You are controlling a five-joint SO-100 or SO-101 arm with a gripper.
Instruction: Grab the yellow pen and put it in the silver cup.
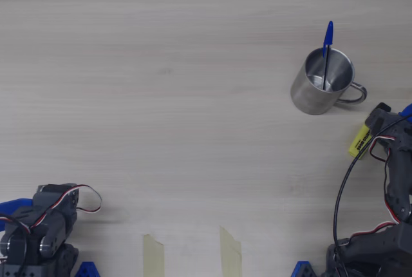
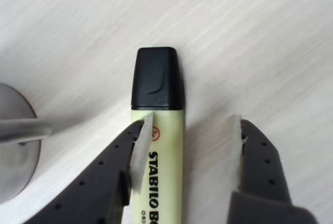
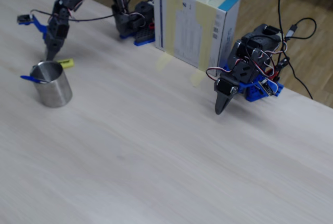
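Note:
The yellow pen [image 2: 164, 156], with a black cap and black print, lies flat on the table, close to the handle side of the silver cup [image 1: 306, 93]. In the wrist view my gripper [image 2: 191, 130] is open and straddles the pen. The left finger [image 2: 140, 151] is above the pen's left edge and the right finger [image 2: 238, 146] stands apart from it. The overhead view shows the pen [image 1: 359, 140] partly under the gripper [image 1: 372, 134] at the table's right edge. In the fixed view the gripper [image 3: 52, 52] hangs just behind the cup [image 3: 52, 86], next to the pen [image 3: 66, 63].
A thin blue-capped pen [image 1: 327, 38] stands in the cup. A second arm [image 1: 45, 225] rests folded at the bottom left of the overhead view. A taped box [image 3: 197, 23] stands behind the table, and tape strips [image 1: 153, 251] mark the near edge.

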